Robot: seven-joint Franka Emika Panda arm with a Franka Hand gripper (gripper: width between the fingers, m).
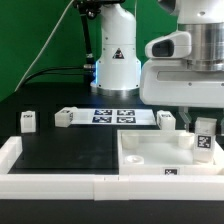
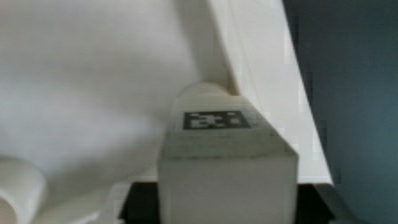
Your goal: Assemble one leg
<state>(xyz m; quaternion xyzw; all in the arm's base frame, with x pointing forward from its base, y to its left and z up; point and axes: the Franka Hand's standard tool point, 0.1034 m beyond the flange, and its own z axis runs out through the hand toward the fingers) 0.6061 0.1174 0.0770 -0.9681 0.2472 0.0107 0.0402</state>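
My gripper [image 1: 204, 128] is shut on a leg [image 1: 204, 137], a small white block with a black-and-white tag, and holds it upright over the near right corner of the large white tray-like piece [image 1: 150, 158]. In the wrist view the held leg [image 2: 221, 150] fills the lower middle, its tag facing the camera, its far end close to the tray's raised rim [image 2: 249, 60]; the black fingers [image 2: 139, 195] flank it. Three more legs lie on the black table: one at the exterior view's left [image 1: 28, 121], one near the middle [image 1: 66, 118], one at the right [image 1: 166, 120].
The marker board [image 1: 115, 115] lies flat at the back centre, in front of the arm's white base [image 1: 116, 62]. A white raised wall [image 1: 50, 183] borders the table's front and left. A round socket [image 1: 137, 156] shows in the tray's near left corner.
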